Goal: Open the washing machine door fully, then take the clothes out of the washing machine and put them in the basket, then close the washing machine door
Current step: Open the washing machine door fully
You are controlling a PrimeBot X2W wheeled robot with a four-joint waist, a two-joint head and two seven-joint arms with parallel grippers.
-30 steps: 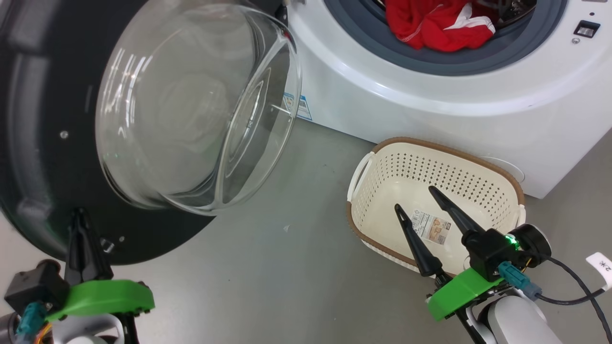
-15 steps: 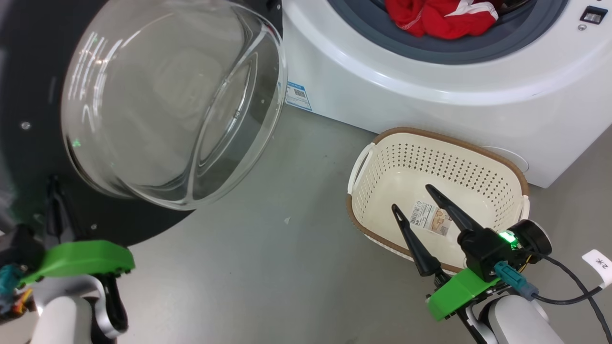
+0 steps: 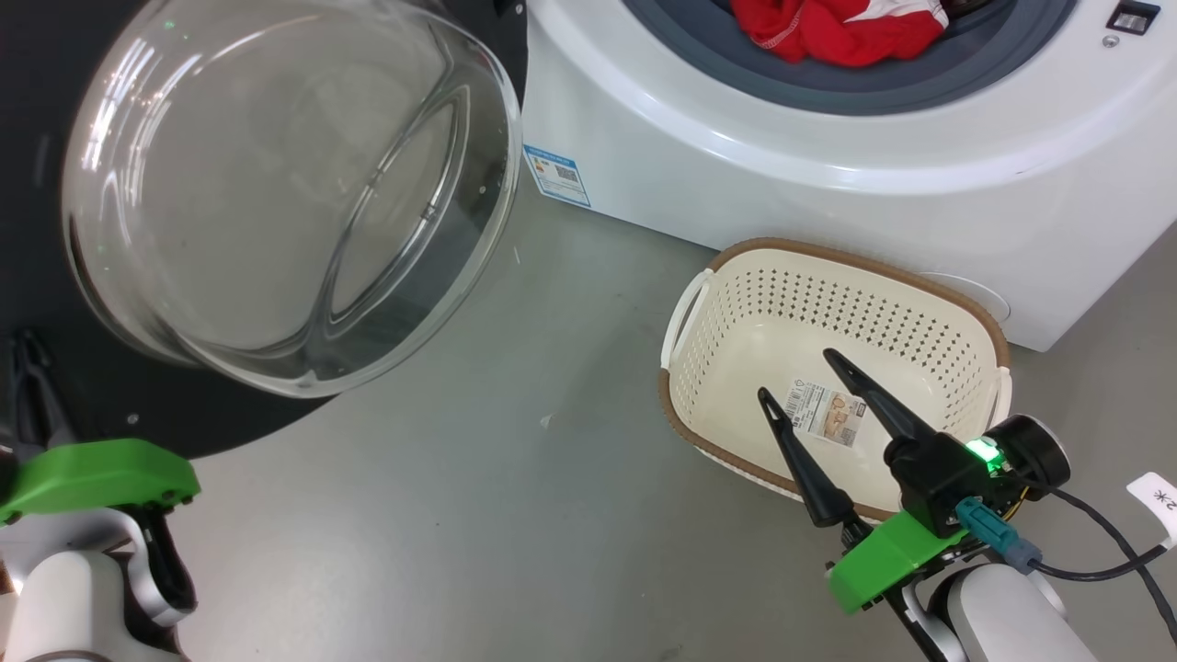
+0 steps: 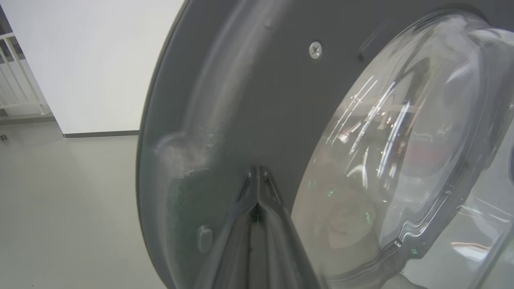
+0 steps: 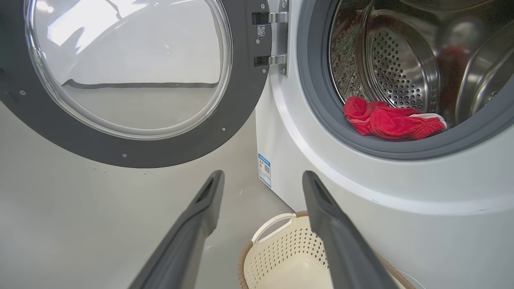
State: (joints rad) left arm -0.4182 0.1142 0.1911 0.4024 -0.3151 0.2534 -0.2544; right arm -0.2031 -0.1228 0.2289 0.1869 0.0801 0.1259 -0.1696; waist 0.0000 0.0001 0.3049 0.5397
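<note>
Big white washing machine [image 3: 782, 184] fills the top of the head view, mouth wide open and ready to be emptied. Hinged on its left side is the washing machine door [image 3: 101, 391], swung well away; the right wrist view has it facing out almost flat beside the front panel, so I'd call the opening step as good as done. That leaves the path to the drum clear. Down on the grey floor [image 3: 506, 460] the basket [image 3: 828, 303] sits just in front of the machine's base, below the opening, a short drop for anything lifted out. It holds nothing but its sticker [image 3: 828, 414]. The clothes [image 3: 832, 32] are a red heap with white trim at the front of the drum, slumped on the grey rubber ring, none of them out yet. Now the left tool [image 4: 257, 172]: fingers pressed together into one blunt point, tip apparently against the door's dark inner rim, a pusher and not a grabber. The right tool [image 3: 795, 373] hangs above the basket, spread wide and holding nothing, nicely placed to go for the drum.
</note>
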